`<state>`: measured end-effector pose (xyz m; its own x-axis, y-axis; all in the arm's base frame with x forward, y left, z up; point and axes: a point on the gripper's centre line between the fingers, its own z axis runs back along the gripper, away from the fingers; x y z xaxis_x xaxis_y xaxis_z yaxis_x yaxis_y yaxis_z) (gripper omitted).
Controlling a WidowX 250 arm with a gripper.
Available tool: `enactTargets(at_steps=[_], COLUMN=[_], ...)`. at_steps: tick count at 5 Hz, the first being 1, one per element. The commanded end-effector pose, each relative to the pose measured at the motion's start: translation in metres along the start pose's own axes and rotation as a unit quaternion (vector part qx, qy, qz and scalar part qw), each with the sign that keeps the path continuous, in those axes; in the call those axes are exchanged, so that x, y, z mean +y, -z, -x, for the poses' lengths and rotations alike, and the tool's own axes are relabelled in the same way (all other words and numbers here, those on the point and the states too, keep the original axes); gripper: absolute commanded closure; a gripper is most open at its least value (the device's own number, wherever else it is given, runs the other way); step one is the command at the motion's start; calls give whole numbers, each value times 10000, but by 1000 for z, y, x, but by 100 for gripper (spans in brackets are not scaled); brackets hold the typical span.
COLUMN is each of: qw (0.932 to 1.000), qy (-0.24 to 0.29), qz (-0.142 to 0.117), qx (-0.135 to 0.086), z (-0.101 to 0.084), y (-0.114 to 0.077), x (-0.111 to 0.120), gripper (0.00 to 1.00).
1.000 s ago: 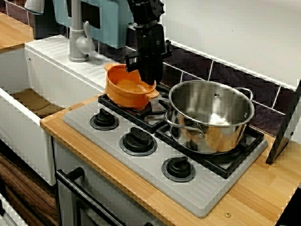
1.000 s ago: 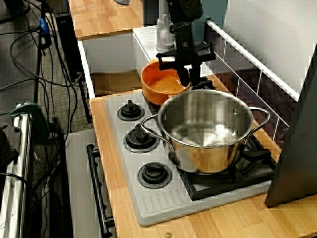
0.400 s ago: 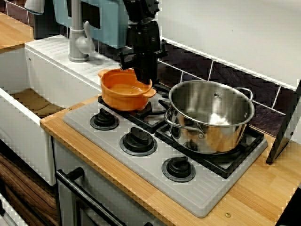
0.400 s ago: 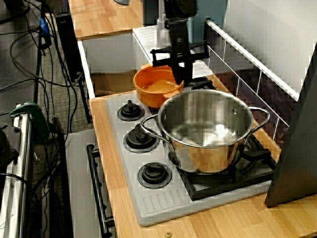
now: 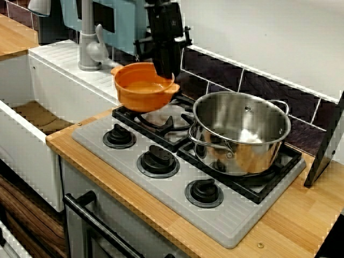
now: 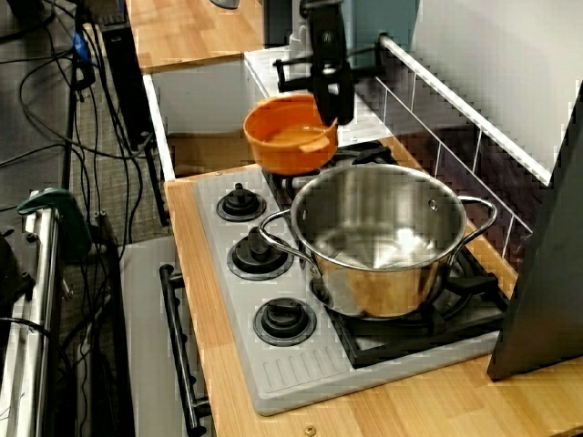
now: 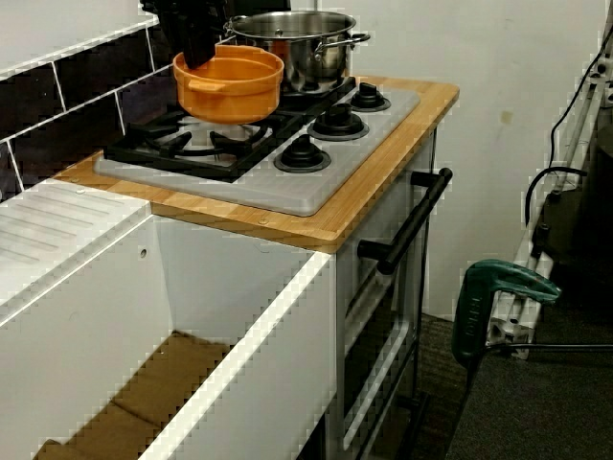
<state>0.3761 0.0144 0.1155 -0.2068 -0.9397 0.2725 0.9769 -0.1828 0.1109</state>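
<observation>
Orange pot (image 5: 141, 87) hangs in the gripper (image 5: 167, 71) above the stove grate (image 5: 161, 122).

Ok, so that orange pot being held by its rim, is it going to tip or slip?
Probably stiff: the orange pot holds its round shape though pinched at one rim. It hangs clear of the black grate nearly level, so it seems light. Held off-centre, it could swing or slip if jolted.

3 cams round stove (image 5: 236, 215): front-high, end-on, low side
</observation>
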Motion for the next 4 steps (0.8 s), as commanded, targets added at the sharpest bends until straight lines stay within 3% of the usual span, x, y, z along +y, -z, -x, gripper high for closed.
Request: enactTargets(at_steps=[1,2,3,4], qw=[9986,9984,9985,9991], qy=[196,203,177,154], qz=[-478,-524,-517,-384], qx=[63,38,15,42], z=[-8,-15,-15,-12], y=[-52,-64,-64,-42], x=[15,18,20,22], gripper=[100,100,100,100])
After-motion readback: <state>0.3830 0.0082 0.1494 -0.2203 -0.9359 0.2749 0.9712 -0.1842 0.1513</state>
